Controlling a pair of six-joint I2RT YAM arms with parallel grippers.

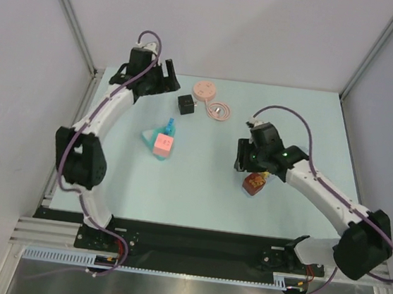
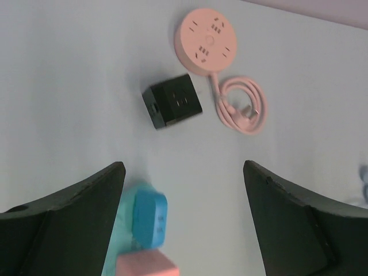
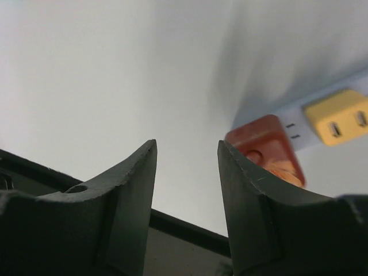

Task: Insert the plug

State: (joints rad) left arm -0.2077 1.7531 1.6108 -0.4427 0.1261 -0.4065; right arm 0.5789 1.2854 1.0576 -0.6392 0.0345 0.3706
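Right pincer (image 3: 187,150) agape, red plug (image 3: 265,146) and yellow plug (image 3: 339,115) alongside.

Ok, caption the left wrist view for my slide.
Open left hand over a black cube socket, a round pink power strip with its coiled cord, and a blue adapter.

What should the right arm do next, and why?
Probably lower the right fingers to the white strip and hold it. They stand apart with nothing between them, and the red plug already sits on the white strip beside the yellow plug. Whether it is fully seated I cannot tell.
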